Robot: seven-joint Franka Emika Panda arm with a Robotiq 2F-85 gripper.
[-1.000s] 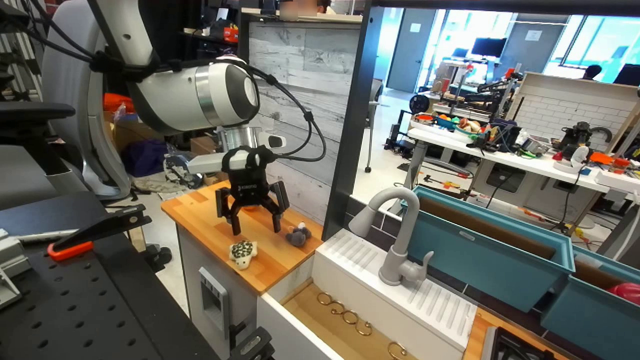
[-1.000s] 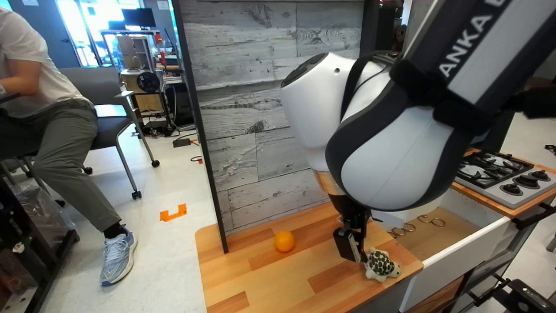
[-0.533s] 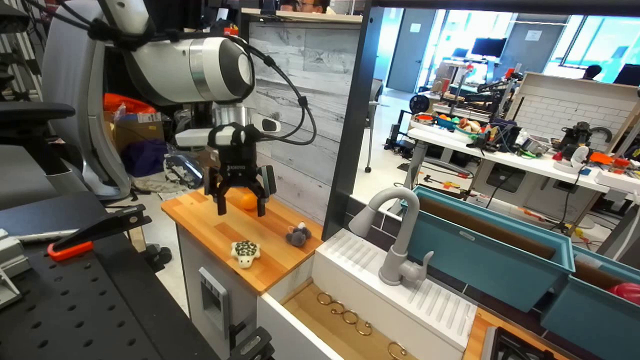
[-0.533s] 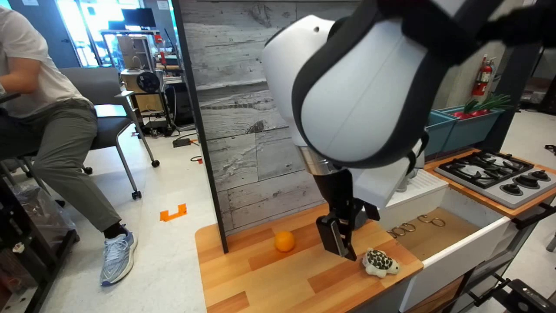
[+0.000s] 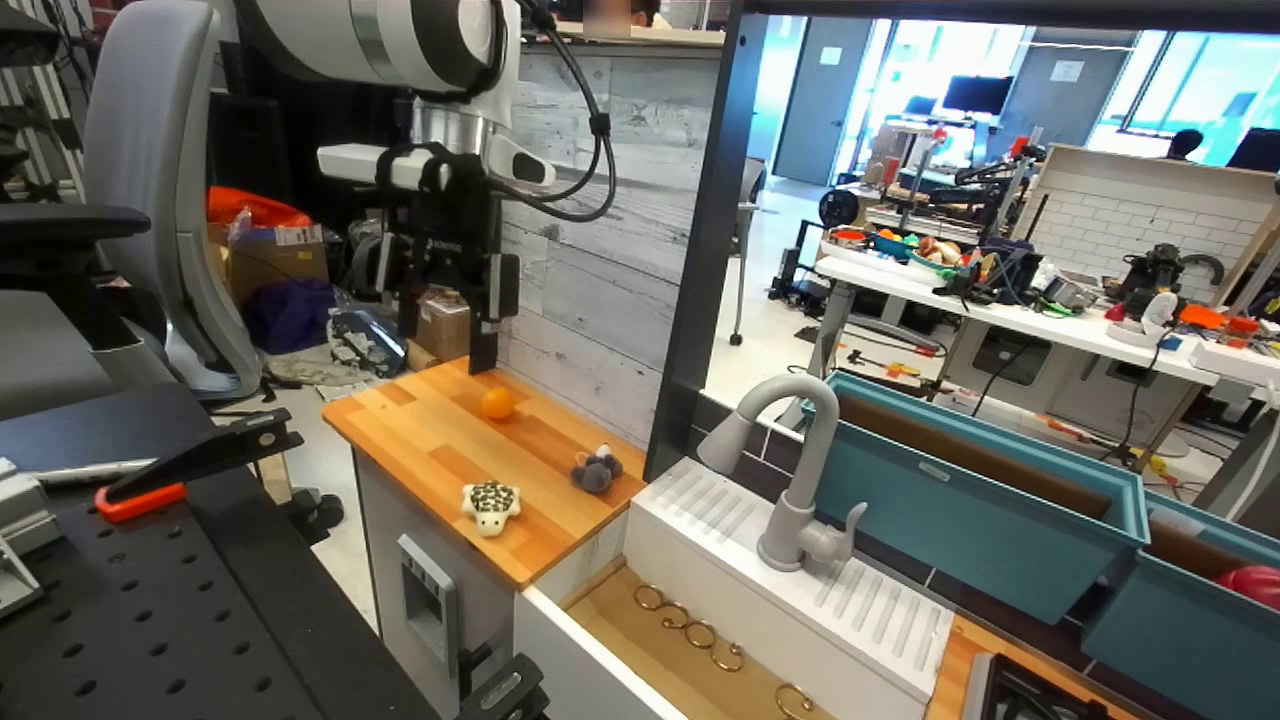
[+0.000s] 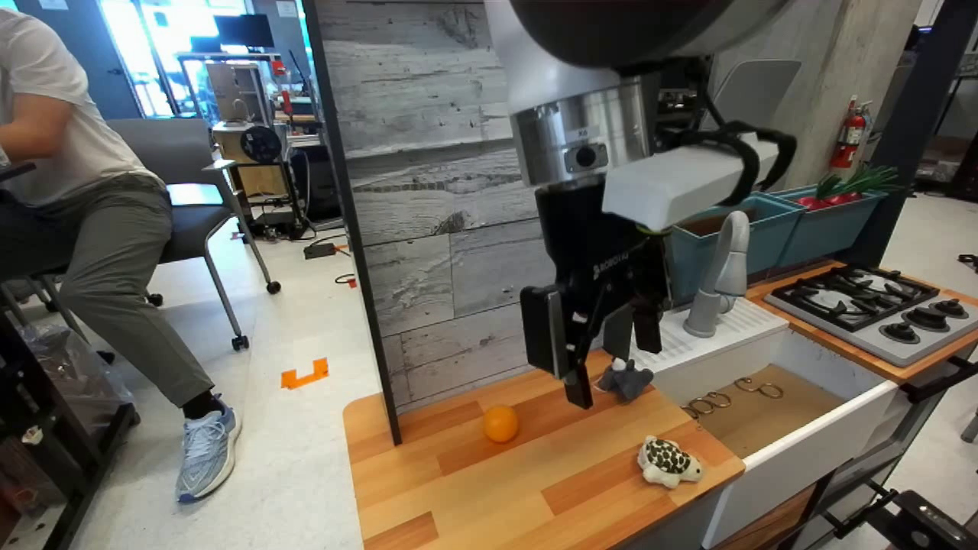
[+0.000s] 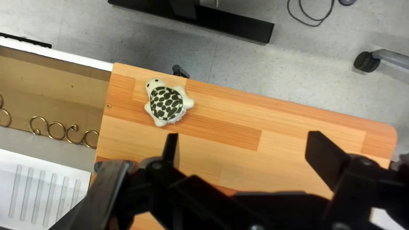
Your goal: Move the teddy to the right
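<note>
The teddy is a small cream, turtle-like plush with dark specks on its back. It lies belly down on the wooden counter near the sink end, in both exterior views [image 5: 491, 508] [image 6: 668, 462]. In the wrist view the teddy [image 7: 166, 103] lies above and left of the fingers, apart from them. My gripper [image 5: 445, 345] is open and empty, raised well above the counter. It also shows in an exterior view [image 6: 615, 367] and, with fingers wide apart, in the wrist view [image 7: 244, 137]. Nothing is between the fingers.
An orange ball [image 5: 497, 404] and a dark grey lump [image 5: 597, 472] lie on the wooden counter [image 6: 458, 496]. A wood-grain panel [image 6: 458, 229] stands along the back. A sink basin [image 6: 795, 405] with metal rings and a faucet [image 5: 800, 480] adjoin the counter.
My gripper has risen from near the counter and moved away from the teddy, staying open. The teddy shifted and turned very slightly early on, then stayed still.
</note>
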